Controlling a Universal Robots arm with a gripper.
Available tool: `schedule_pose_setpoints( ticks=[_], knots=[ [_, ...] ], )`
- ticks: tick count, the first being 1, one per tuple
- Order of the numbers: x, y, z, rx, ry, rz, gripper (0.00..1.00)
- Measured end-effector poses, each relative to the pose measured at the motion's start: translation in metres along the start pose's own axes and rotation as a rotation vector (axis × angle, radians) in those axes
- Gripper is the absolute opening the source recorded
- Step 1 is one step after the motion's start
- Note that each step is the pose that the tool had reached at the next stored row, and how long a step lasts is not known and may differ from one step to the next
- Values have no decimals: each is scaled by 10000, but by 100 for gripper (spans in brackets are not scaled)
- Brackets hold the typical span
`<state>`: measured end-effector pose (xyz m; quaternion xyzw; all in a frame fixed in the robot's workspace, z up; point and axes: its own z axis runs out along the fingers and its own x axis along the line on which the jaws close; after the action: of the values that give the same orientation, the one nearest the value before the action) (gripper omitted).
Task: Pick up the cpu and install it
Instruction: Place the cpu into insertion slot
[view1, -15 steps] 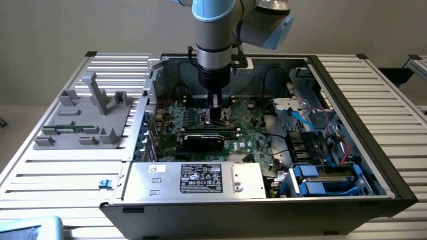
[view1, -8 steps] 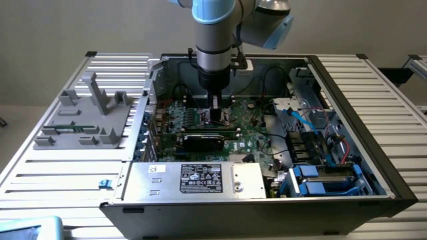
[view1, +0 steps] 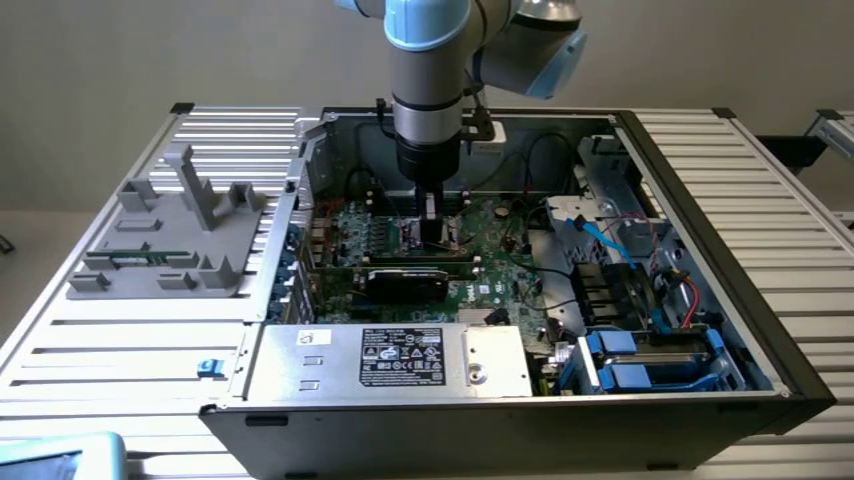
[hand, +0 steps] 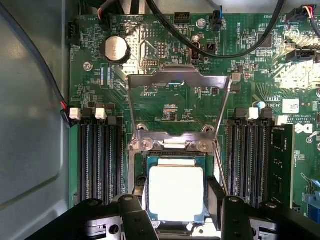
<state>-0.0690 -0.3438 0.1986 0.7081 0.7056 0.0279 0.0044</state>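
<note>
Silver-topped cpu gripped by two opposite edges in gripper, over motherboard socket; metal load frame open, memory slots close either side.

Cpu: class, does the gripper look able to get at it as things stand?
Probably yes: the gripper sits right over the cpu, the socket's plate is swung open, and the cables lie clear of it.

Holding the fingers low over the green board inside the open computer case, just beside the black card.
</note>
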Motion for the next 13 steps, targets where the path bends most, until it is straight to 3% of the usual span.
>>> schedule_pose_setpoints(
  ticks=[13],
  knots=[
    [0,-2,11,1,0,-1,56]
  ],
)
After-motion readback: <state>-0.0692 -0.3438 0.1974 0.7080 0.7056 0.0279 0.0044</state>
